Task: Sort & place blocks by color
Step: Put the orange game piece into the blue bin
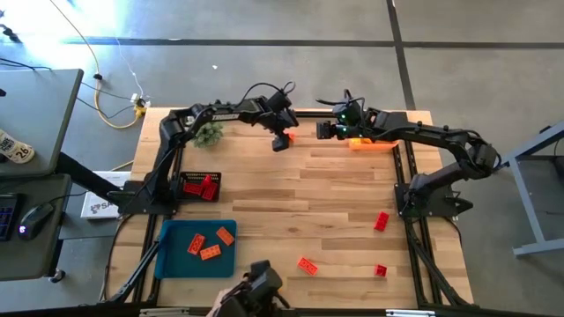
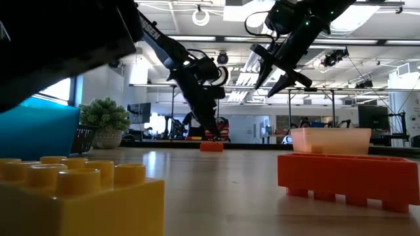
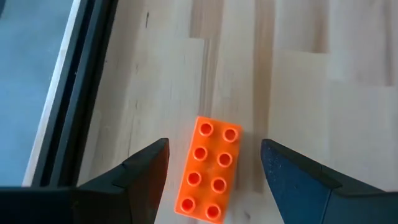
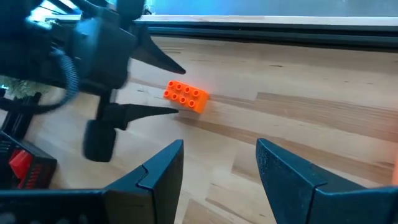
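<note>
Far left on the light wooden slatted table (image 1: 308, 194): green spiky plant ball (image 1: 210, 134) near the back edge. In front of it, a black mesh basket (image 1: 201, 187) with red studded plastic bricks (image 1: 204, 186) inside. Nearer the front, a blue flat plastic tray (image 1: 176, 251) holding three orange-red bricks (image 1: 210, 244), lying apart from each other.

Left gripper (image 1: 282, 138) is at the back middle of the table, lowered to a little above the surface. Its fingers are spread, one on each side of an orange eight-stud plastic brick (image 3: 208, 168) that lies flat, studs up; neither finger touches it in the left wrist view. Same brick shows in the low view, sitting on the table under the gripper.

Loose red brick (image 1: 307, 265) lies at front centre.

Right gripper (image 1: 325, 130) is just right of the left one, raised above the table, fingers wide apart, holding nothing. Beside it at the back right, an orange translucent plastic bin (image 1: 372, 143); contents cannot be told.

Further right, two more red bricks well apart: one (image 1: 381, 220) mid-right, one (image 1: 380, 270) front right.

Low view foreground: a yellow studded brick (image 2: 82, 193) close to the camera on the left, an orange-red one (image 2: 348, 178) on the right.
</note>
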{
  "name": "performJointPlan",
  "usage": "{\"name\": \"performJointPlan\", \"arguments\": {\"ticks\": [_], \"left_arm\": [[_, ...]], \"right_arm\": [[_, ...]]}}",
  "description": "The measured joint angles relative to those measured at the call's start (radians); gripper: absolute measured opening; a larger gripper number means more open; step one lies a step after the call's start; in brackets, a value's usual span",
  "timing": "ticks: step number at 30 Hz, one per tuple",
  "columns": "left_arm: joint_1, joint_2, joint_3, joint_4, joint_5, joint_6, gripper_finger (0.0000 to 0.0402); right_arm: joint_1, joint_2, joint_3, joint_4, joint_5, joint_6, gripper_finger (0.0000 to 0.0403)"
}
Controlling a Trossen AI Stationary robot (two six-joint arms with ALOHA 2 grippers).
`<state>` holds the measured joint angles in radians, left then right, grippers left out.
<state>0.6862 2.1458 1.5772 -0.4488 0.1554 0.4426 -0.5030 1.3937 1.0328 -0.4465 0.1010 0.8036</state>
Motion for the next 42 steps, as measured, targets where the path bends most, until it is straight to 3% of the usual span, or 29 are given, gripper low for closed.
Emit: {"name": "performJointPlan", "arguments": {"ticks": [19,23,30,42], "left_arm": [[0.001,0.081,0.015,-0.053,0.001,0.005,0.0235],[0.002,0.081,0.015,-0.056,0.029,0.007,0.0207],[-0.001,0.081,0.015,-0.064,0.047,-0.013,0.0110],[-0.013,-0.002,0.014,-0.224,0.047,-0.103,0.0110]], "right_arm": [[0.000,0.000,0.000,-0.001,-0.007,-0.027,0.0188],[0.000,0.000,0.000,-0.001,-0.007,-0.027,0.0188],[0.000,0.000,0.000,-0.001,-0.008,-0.053,0.0188],[-0.001,0.000,0.000,-0.001,-0.051,-0.133,0.0188]]}}
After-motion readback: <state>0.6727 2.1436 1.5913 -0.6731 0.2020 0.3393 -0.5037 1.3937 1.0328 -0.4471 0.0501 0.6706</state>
